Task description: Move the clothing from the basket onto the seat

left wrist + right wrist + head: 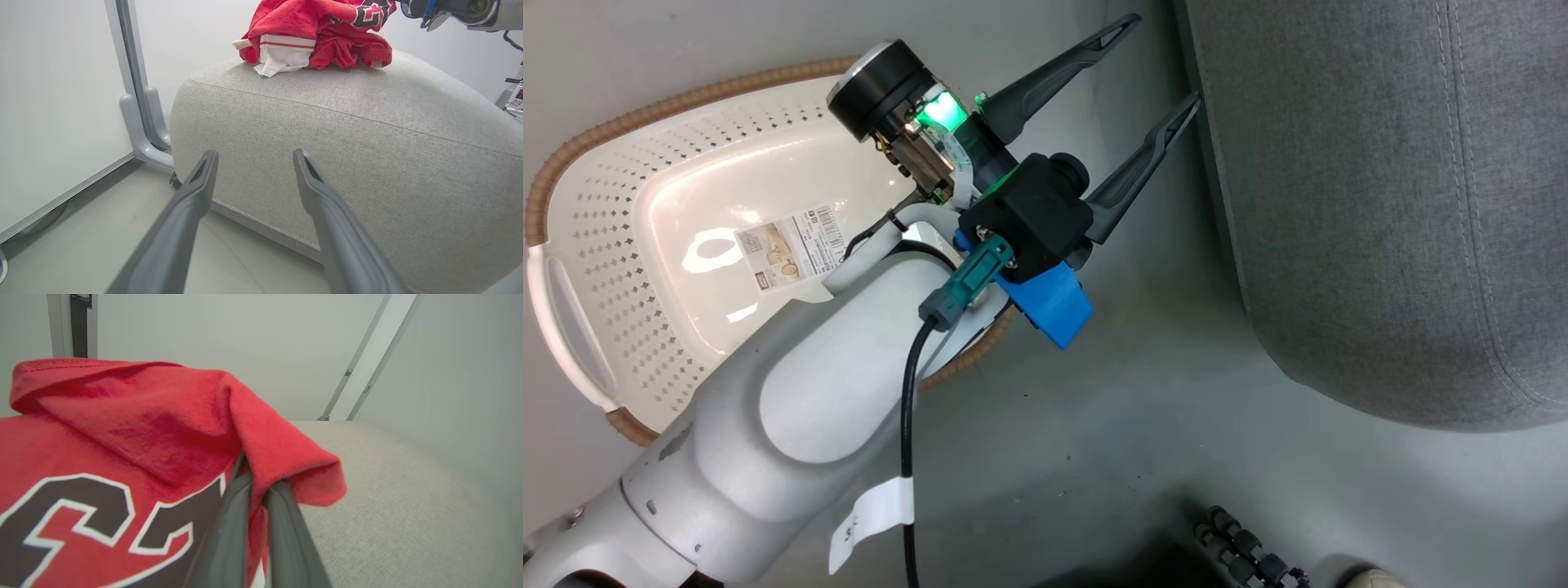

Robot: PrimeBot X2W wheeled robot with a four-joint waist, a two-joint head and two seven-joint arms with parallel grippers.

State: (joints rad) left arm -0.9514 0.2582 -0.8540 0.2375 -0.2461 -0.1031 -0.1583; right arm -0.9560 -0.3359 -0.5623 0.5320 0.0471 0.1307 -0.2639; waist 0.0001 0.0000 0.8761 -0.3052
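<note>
The left claw (1164,59) hangs wide open with nothing between its fingers, low over the grey floor (1135,408) between the basket (686,90) and the seat (1380,204). In its own wrist view the left claw (254,153) points at the seat's (347,163) rounded front side, close to it but apart. The basket stands on the floor, a paper label (792,245) stuck to its glossy bottom. The clothing (318,36) lies in a heap on top of the seat, the white-trimmed garment (286,45) at the near edge and the jersey (367,12) behind it. The right claw (261,479) is closed tight on a fold of the jersey (122,457), just beside its black-and-white numerals, above the seat (388,498).
</note>
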